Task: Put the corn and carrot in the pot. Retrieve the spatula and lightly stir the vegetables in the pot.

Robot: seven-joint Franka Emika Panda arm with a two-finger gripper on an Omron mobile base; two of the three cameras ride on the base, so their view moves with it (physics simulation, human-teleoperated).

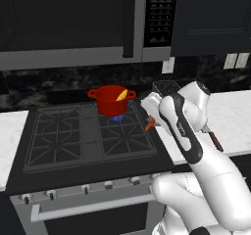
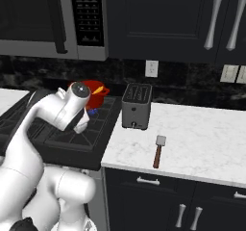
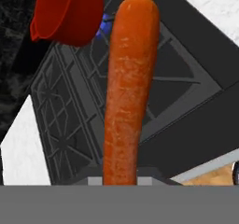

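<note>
My gripper [image 1: 151,120] is shut on the orange carrot [image 3: 127,92], which sticks out long and straight ahead of the hand over the stove's right side. The carrot's tip [image 1: 149,125] peeks out below the hand, to the right of and nearer than the pot. The red pot [image 1: 112,100] stands on the right rear burner with the yellow corn [image 1: 121,95] leaning inside. The arm partly covers the pot [image 2: 94,92] in the right base view. On the white counter lies the spatula [image 2: 158,151], brown handle towards the front edge.
A black gas stove [image 1: 63,136] with grates spans the middle. A grey toaster [image 2: 136,105] stands on the white counter [image 2: 202,138] just right of the stove. A microwave [image 1: 73,23] hangs low above the burners. Another white counter [image 1: 10,131] lies left of the stove.
</note>
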